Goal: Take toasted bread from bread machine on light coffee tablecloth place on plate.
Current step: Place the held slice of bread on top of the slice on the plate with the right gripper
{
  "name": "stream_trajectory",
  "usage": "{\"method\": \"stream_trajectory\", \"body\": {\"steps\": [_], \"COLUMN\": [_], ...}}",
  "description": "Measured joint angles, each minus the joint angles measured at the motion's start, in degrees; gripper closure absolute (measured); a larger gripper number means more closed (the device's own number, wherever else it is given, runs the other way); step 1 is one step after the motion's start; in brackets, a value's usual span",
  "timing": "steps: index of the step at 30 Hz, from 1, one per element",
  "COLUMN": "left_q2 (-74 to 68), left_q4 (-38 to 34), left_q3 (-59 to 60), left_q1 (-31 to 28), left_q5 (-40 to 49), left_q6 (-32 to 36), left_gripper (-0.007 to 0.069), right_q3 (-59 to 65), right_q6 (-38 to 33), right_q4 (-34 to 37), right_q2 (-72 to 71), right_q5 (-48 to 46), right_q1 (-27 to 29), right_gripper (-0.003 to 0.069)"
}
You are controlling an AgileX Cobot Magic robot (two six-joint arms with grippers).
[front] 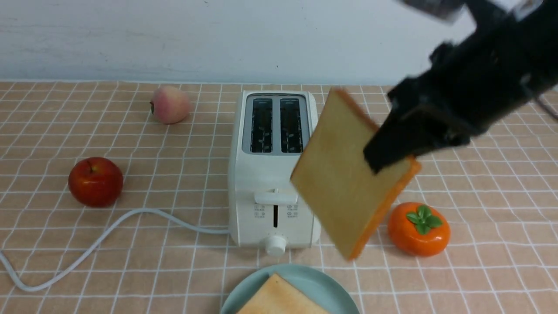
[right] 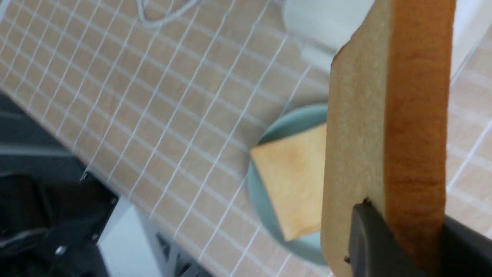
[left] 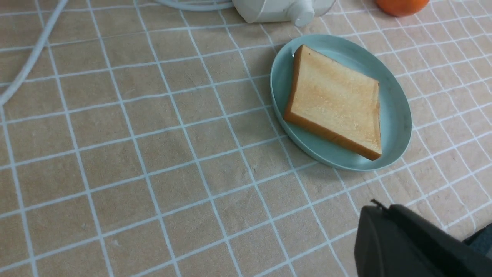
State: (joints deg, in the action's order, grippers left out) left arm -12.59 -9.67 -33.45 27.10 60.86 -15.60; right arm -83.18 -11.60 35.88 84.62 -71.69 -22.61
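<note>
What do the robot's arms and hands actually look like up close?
Mostly matte black. The right hand is blocky with broad flat fingers; a blurred grey part and a thin dark cable show on its arm. Of the left hand a dark rounded slab and a black mechanism with a pale grey part show. No markings visible.

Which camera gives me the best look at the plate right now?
Left wrist view: the whole plate shows, one toast slice lying on it. Front view crops it at the frame's bottom edge; in right wrist view the held slice hides part.
</note>
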Motion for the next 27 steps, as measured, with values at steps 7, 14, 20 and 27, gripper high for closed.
{"method": "stream_trajectory", "body": {"steps": [7,14,20,27], "left_q2": [0.0,0.0,0.0,0.0], "left_q4": [-1.2,-2.2,-2.3,-2.4], "left_q3": [4.0,4.4,4.4,4.4], "left_q1": [0.0,0.0,0.0,0.0], "left_q5": [-2.0,-5.4,-6.6,-6.6], "left_q6": [0.0,0.0,0.0,0.0], "left_gripper": [0.0638,0.0638,0.0638,0.0638], "right_q3": [19.7,27.4,27.5,27.5], "right_q6": [-16.1,-24.8,-25.4,-25.6], "right_q4": [19.0,26.9,29.0,27.6], "right_q2": [1.8,5.8,10.7,13.6], "right_q5": [5.1,15.4,17.2,18.0], "right_q1": [0.0,0.0,0.0,0.0], "right_gripper": [0.0546,0.0546,0.0507,0.0286]}}
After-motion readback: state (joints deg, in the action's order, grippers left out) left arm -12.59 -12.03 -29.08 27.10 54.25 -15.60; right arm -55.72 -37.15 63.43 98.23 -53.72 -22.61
